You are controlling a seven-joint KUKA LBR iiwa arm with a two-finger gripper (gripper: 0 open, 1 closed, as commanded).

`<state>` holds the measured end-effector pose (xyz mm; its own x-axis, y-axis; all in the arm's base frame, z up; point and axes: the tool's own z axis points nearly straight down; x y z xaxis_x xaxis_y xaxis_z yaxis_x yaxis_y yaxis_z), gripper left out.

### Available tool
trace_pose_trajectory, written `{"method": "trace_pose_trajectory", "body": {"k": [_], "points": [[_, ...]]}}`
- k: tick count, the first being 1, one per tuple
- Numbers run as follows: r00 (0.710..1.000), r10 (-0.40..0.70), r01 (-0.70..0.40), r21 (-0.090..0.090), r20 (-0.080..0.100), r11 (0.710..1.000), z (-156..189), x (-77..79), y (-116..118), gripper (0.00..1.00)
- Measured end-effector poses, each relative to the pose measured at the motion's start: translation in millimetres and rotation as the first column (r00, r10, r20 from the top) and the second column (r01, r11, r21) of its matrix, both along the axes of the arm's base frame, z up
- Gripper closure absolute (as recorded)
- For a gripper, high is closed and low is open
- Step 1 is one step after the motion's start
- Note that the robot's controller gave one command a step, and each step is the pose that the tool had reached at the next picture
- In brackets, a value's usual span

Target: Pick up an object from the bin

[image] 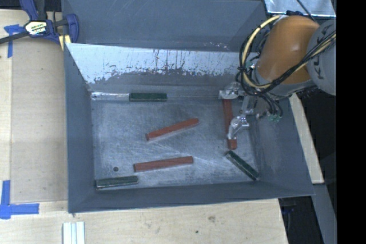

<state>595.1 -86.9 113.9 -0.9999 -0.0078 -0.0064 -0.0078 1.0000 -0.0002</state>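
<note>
so going left to right across the bin [80, 123]: there's a dark green stick [116, 182] lying flat at the front left corner, another dark green one [147, 98] along the back wall, and two red-brown sticks in the middle, one angled [172, 129] and one nearer the front [163, 164]. none of those are anywhere near the action. over on the right side the gripper [235, 123] is down low right over a third red-brown stick [228, 114], which lies front to back, close to the right wall. that's the one i'd call the target. honestly i cannot tell how far open the gripper is or whether it actually has the stick, since the wrist and cables cover too much. what worries me: the stick is thin and flat on the floor, so a grab could just skate off it. if it gets caught off-centre, my guess is it'll swing down and slip out on the lift. there's also a black-green stick [242, 165] lying slantwise just in front of it, which could get nudged, and the sloped wall right beside leaves little room.
</note>
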Motion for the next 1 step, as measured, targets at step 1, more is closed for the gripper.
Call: {"method": "trace_pose_trajectory", "body": {"k": [1], "points": [[0.985, 0.173, -0.173, -0.001, -0.003, 0.985, -29.1, 15.5, 18.9, 0.0]]}}
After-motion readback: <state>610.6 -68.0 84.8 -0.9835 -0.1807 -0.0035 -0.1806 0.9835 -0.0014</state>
